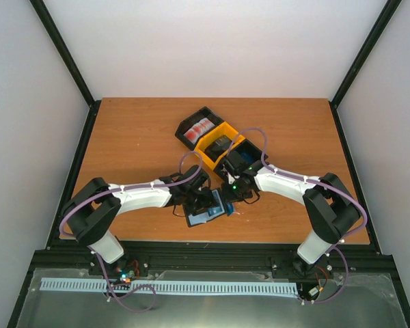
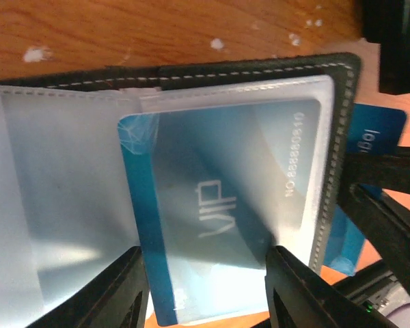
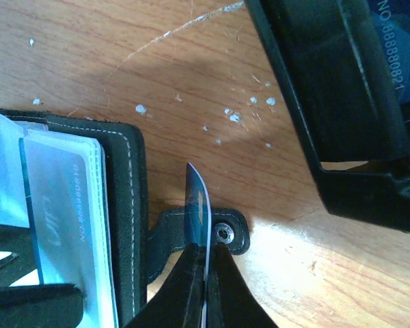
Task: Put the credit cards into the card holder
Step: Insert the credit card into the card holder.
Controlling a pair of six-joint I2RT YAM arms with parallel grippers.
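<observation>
Left gripper [image 2: 205, 294]: part open, resting on the open card holder [image 2: 260, 65] on the table [image 1: 123, 137].
Right gripper [image 3: 206, 273]: pinching a blue card [image 3: 198, 201] on its edge, just over the clasp tab [image 3: 227, 234].
Pocket [image 2: 307, 102]: holding a VIP card [image 2: 219, 205] partway in.
Danger: maybe hitting the stitched rim [image 2: 338, 171], bending or dropping that card.

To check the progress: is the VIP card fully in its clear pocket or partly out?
Partly out. The VIP card shows a bare blue edge outside the clear pocket.
</observation>
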